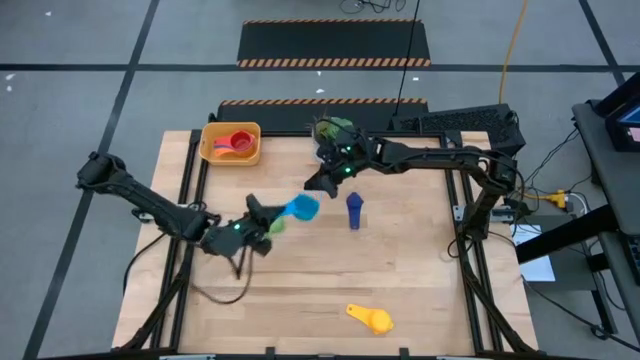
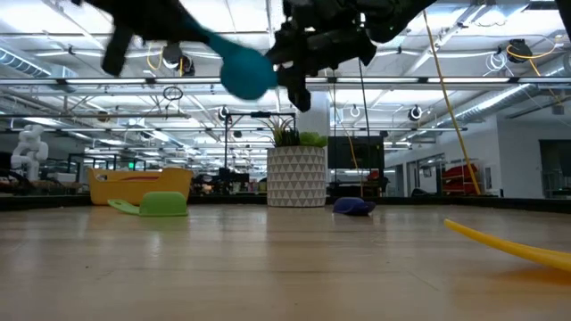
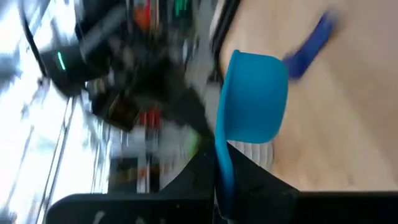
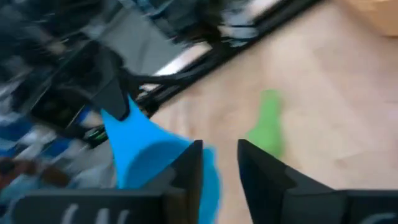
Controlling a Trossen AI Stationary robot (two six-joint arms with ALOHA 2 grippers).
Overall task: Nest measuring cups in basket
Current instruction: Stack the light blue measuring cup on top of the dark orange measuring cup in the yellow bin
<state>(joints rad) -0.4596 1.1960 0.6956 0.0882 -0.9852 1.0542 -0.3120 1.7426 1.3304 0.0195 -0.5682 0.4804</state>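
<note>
Mid-air handover over the table's centre: the left gripper [image 3: 225, 186] is clamped tight on the handle of the light blue plastic measuring cup [image 1: 301, 207], holding it well above the wood with the bowl thrust toward the other arm. The right gripper [image 4: 219, 163] sits right at the bowl from two o'clock, its fingers a little apart just short of the rim, not squeezing, so the left seems to carry the cup alone. The yellow-orange plastic basket [image 1: 214, 152] waits at eleven o'clock with a red cup [image 1: 240, 141] nested inside. A green cup [image 2: 161, 204] lies below the left gripper, a dark blue one [image 1: 354, 209] just at three o'clock, a yellow one [image 1: 371, 318] down at five.
</note>
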